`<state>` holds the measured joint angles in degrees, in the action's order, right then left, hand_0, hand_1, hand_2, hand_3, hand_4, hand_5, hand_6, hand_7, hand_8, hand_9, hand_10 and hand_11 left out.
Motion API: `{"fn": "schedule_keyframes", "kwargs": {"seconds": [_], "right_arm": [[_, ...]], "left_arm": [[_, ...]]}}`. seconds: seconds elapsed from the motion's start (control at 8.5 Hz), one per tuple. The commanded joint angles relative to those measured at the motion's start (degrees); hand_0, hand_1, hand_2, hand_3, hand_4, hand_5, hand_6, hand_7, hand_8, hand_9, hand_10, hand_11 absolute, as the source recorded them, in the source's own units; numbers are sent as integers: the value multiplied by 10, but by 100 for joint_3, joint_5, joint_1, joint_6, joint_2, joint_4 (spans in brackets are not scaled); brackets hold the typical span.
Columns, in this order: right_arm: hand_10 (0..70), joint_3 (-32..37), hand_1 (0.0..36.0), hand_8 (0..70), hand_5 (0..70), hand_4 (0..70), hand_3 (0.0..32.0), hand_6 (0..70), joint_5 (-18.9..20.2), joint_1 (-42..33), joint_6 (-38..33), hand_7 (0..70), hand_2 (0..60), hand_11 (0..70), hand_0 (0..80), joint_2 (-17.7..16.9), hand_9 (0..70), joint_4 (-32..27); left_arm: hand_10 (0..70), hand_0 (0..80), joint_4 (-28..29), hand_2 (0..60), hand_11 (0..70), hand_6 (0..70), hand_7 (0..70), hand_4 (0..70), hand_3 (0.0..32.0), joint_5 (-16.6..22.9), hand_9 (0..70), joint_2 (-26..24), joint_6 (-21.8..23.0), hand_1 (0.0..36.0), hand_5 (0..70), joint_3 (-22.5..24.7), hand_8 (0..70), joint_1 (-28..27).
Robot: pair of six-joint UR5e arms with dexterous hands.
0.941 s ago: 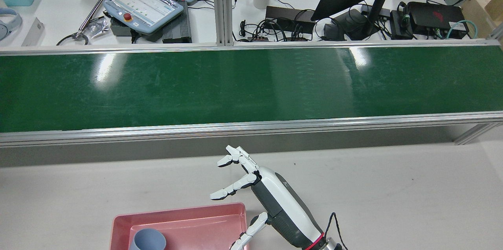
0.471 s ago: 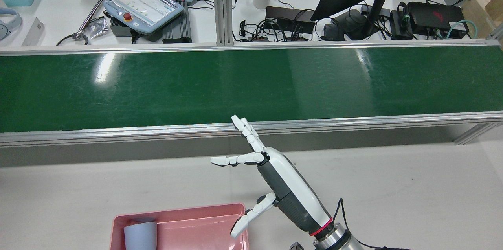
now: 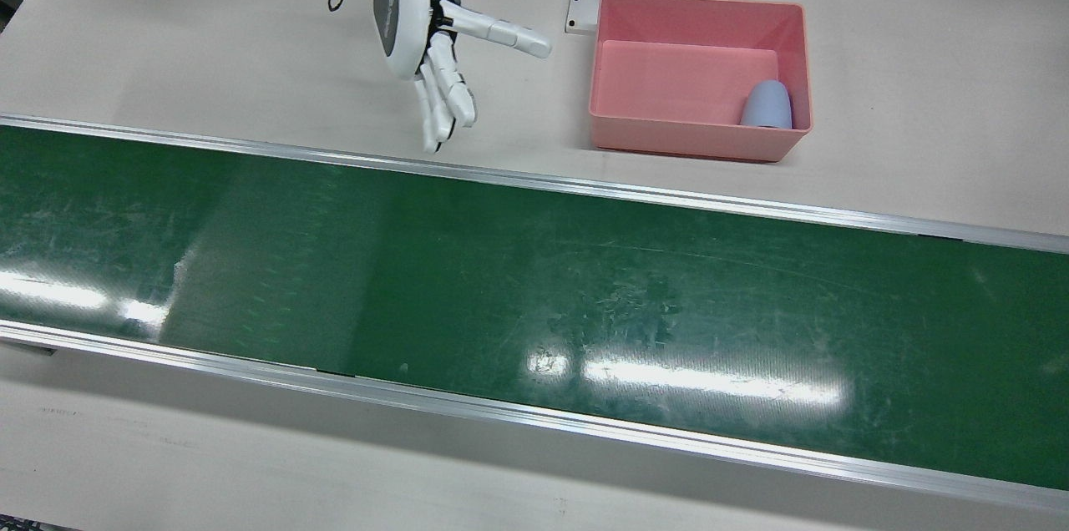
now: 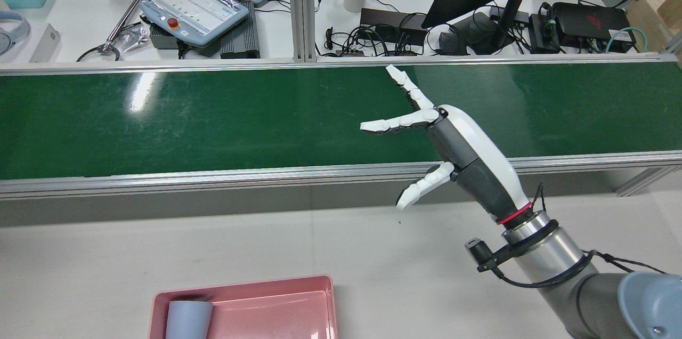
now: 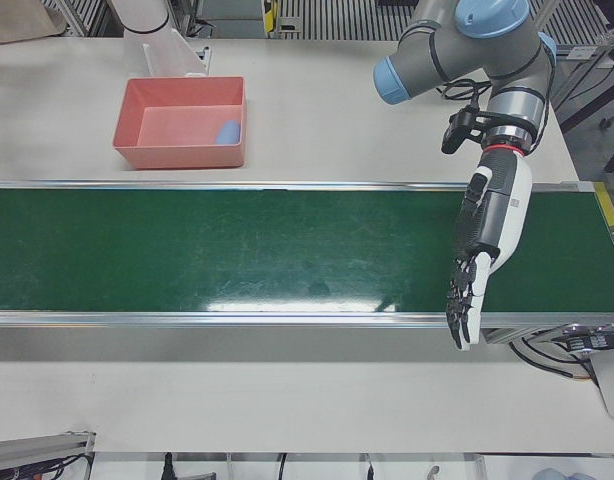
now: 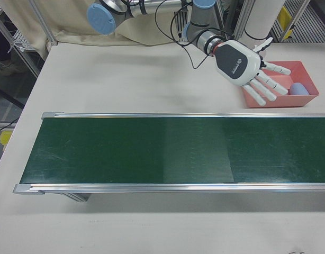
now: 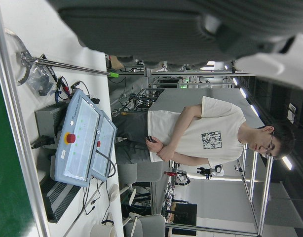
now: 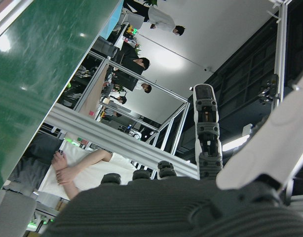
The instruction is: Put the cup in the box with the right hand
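Front view, upper left of the frame: the right hand (image 3: pixel 420 23) is up off the table with its fingers (image 3: pixel 493 28) fanned wide and nothing in them, fingertips pointing down-frame at the green conveyor belt (image 3: pixel 534 289). The rear view has the same hand at right of centre, palm empty, reaching over the belt's near rail.

To the right of it in the front view sits the pink box (image 3: pixel 697 7), well apart from the hand. The grey-blue cup (image 3: pixel 767 105) is inside it, tucked into the lower right corner against the wall. It's partly cut off in the rear view, so I can't say if it's upright or tipped.

Left-front view, right side: the left hand (image 5: pixel 485 235) is held nearly level over the belt's near edge, not holding anything. It's too small to tell if the fingers are apart.
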<state>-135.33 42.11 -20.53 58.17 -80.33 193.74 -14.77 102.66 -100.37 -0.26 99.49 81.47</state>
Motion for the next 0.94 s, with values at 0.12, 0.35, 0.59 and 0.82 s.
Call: {"fn": "schedule_keyframes", "kwargs": {"seconds": [0.12,0.35,0.59,0.82], "right_arm": [[0,793,0,0,0,402,98,1,2287,-3432,-3157,120,0,0,422,-403,10,1605],[14,1558,0,7,0,447,20,19,3447,-4806,-3426,158,0,18,442,-510,17,1179],[55,2699,23,29,24,384,0,43,3769,-5581,-4204,204,0,84,467,-928,53,-278],[77,3395,42,30,24,464,0,65,3891,-6215,-4454,277,0,116,474,-1055,88,-802]], "left_arm": [[0,0,0,0,0,0,0,0,0,0,0,0,0,0,0,0,0,0],[0,0,0,0,0,0,0,0,0,0,0,0,0,0,0,0,0,0],[0,0,0,0,0,0,0,0,0,0,0,0,0,0,0,0,0,0],[0,0,0,0,0,0,0,0,0,0,0,0,0,0,0,0,0,0]]}}
